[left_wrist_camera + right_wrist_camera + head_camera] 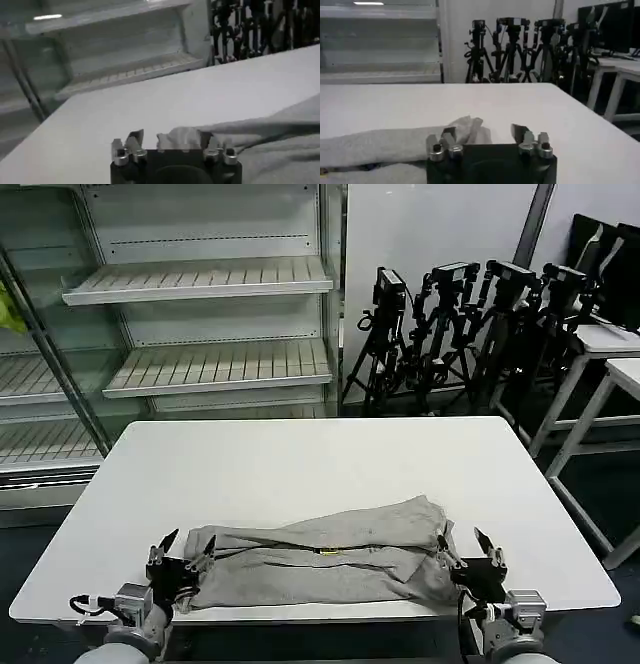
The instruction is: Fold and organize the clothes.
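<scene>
- Right now the T-shirt [320, 566] lies along the near edge of the white table [300, 464], already doubled lengthwise into a long rumpled band running from my left to my right.
- My left gripper [182, 554] sits at the band's left end, fingers spread, with a bunched lump of cloth [181, 137] between them but not pinched.
- My right gripper [470, 551] waits at the right end, fingers likewise spread, a fold of grey cloth [465, 129] lying against its inner finger.
- Soft, light cotton, I judge: it will sag and wrinkle, never hold a shape, and slide easily on the smooth top.
- I'd pinch both layers at each end corner, low by the tabletop, so that the band lifts evenly.
</scene>
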Robot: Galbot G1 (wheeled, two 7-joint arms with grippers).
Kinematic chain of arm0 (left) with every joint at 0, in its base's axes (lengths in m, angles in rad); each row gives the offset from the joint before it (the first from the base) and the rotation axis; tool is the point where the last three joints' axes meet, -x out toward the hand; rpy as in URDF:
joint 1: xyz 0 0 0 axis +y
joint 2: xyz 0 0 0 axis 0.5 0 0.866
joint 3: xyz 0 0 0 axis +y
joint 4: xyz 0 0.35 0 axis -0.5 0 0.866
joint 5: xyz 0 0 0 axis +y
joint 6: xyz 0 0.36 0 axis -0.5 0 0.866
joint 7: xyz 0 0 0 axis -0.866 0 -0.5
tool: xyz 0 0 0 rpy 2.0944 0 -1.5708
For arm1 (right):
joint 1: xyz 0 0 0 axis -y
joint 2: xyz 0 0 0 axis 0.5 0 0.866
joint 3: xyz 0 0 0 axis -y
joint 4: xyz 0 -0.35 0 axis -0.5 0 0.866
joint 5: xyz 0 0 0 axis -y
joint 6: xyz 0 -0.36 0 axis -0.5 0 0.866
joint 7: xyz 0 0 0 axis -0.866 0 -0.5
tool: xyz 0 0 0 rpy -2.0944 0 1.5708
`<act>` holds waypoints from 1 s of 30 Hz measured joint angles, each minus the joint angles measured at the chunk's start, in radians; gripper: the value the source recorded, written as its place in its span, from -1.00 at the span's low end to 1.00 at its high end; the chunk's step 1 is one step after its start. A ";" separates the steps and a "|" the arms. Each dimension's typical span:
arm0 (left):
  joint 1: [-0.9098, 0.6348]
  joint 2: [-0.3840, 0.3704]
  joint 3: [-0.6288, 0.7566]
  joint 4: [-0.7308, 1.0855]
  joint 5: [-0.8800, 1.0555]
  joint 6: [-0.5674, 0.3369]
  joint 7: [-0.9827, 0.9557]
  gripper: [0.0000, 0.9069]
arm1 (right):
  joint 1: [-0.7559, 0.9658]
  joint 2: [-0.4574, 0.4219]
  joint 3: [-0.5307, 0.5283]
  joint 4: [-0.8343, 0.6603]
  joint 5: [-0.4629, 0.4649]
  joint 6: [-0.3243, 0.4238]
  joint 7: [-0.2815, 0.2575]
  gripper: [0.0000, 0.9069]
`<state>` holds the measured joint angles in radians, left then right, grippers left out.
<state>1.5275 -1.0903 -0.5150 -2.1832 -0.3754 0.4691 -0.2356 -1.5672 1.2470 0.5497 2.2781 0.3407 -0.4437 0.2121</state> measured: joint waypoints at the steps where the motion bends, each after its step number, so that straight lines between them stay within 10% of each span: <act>1: 0.000 -0.013 0.003 0.000 -0.009 0.004 -0.009 1.00 | -0.005 0.002 0.000 0.005 -0.002 0.000 0.000 1.00; 5: -0.007 -0.063 0.018 0.006 -0.049 0.022 -0.042 1.00 | -0.023 0.014 0.000 0.019 -0.013 0.001 0.001 1.00; 9: -0.021 -0.109 0.033 0.024 -0.088 0.041 -0.069 -0.84 | -0.041 0.024 -0.001 0.033 -0.023 0.003 0.002 1.00; 30: -0.026 -0.188 0.031 0.037 -0.271 0.066 -0.097 -0.96 | -0.092 0.054 0.008 0.084 -0.049 0.009 0.008 1.00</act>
<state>1.5020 -1.2779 -0.4838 -2.1463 -0.6459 0.5352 -0.3327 -1.6588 1.3006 0.5573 2.3616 0.2914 -0.4347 0.2203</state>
